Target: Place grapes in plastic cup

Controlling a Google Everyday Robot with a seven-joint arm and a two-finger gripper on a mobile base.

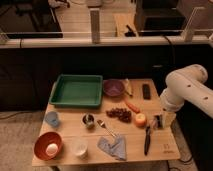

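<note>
We are noting the gripper [159,121] hanging low at the table's [165,147] right edge, likely staging for the grapes [119,114]; we cannot tell its opening or hold. One bunch is lying mid-table. We are counting three cups: blue plastic cup [52,118] far left, metal cup [88,120], white cup [79,147].

The grapes [119,114], a dark red bunch, lie on the wooden table [67,131] just past centre toward 3 o'clock; the pale blue plastic cup [52,118] stands upright, well apart at their 9 o'clock; the gripper [159,121] hangs near their 3 o'clock.
</note>
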